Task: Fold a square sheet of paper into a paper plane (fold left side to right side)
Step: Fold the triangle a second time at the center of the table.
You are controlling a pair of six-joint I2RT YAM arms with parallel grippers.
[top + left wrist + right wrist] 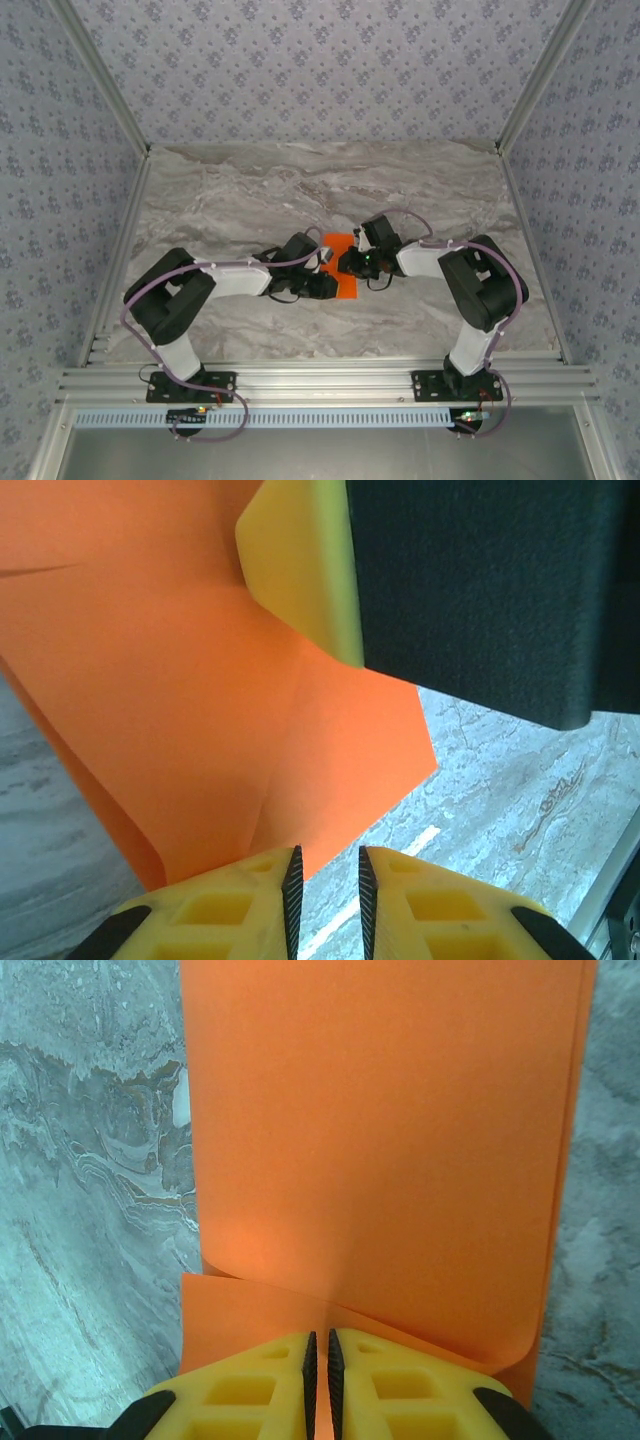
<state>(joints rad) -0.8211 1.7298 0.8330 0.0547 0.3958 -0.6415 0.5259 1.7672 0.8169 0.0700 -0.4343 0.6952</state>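
So the square sheet of paper is sitting mid-table, right in the gap between the two arms, on the grey marbled table. It's not flat: it's doubled over on itself, and the fold is a soft rounded loop rather than a sharp crease. You can see that loop at the lower right corner in the right wrist view. The right gripper has its yellow fingers almost together, with only a sliver of orange in the slit, but it's not pinching the sheet. From there the top layer runs straight away from the camera. The left gripper is much the same: its jaws stand a little apart and bare table shows through the gap, so nothing's clamped. The paper's edge runs just beside its left fingertip. In the left wrist view the other arm's yellow and black finger sits over the top of the sheet, and a faint crease runs down the orange.
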